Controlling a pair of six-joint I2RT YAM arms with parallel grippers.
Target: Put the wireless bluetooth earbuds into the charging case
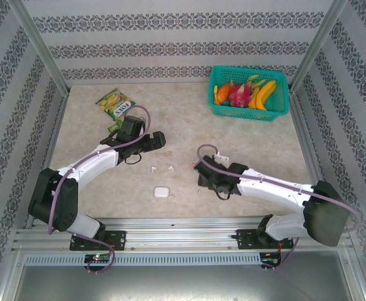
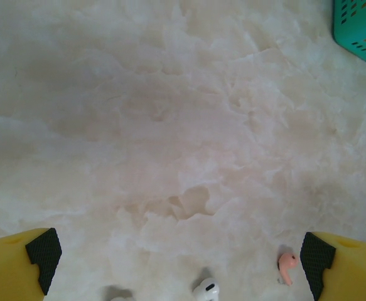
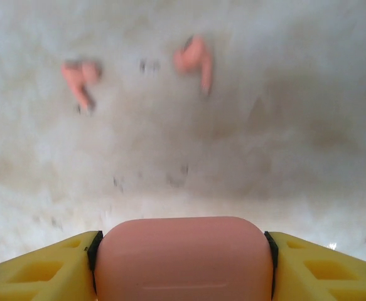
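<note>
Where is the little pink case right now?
The pink case sits at the bottom centre of the right wrist view, clamped in the right gripper, with two coral-pink earbuds lying on the table just beyond it.

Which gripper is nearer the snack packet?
Left. The left gripper is just right of the packet, a bit nearer the bases; the right gripper, holding the pink case, is much farther right.

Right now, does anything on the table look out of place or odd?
Nothing is spilled or damaged. The pink buds and white buds lie loose on the table, scattered outside any case, while the right gripper clamps the pink case.
</note>
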